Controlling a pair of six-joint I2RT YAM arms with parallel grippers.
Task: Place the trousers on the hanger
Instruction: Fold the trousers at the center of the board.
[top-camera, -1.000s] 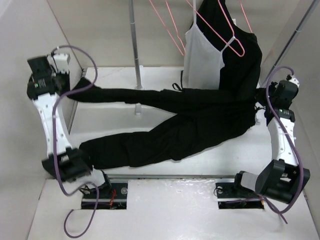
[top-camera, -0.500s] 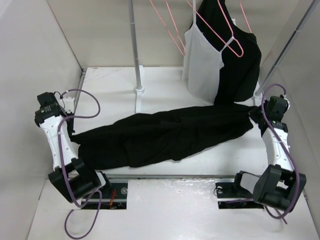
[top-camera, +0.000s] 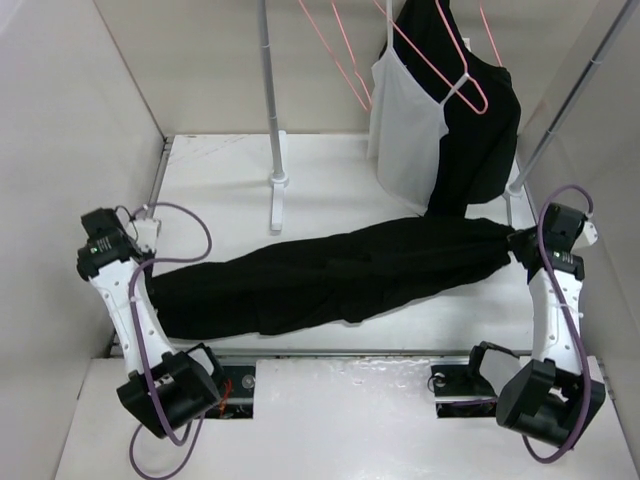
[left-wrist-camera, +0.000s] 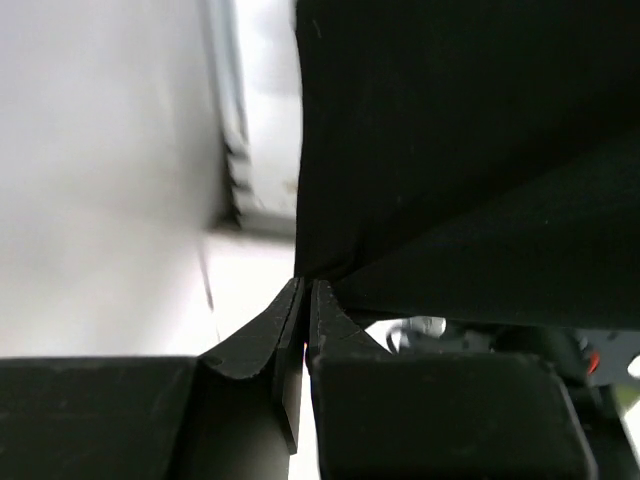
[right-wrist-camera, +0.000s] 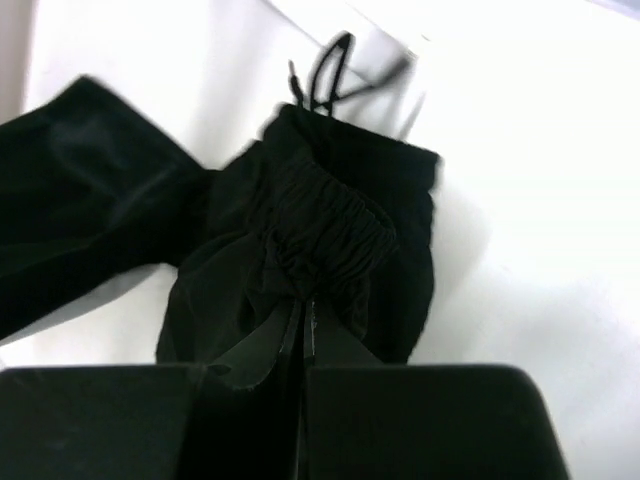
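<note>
Trousers (top-camera: 330, 270) stretched L-to-R across table (top-camera: 220, 165), legs bunched together, fabric lying on tabletop. L gripper (left-wrist-camera: 305, 295): fingers pinched tight on leg-end hem, at table's left side. R gripper (right-wrist-camera: 303, 315): clamped on gathered elastic waistband at table's right side, drawstring loose just beyond it. Hanger (top-camera: 344, 75), pink wire, hangs at back, above and well apart from trousers; top cut off by frame edge. Second pink hanger (top-camera: 470, 79) carries white camisole (top-camera: 405, 130), black top (top-camera: 485, 130) behind it.
</note>
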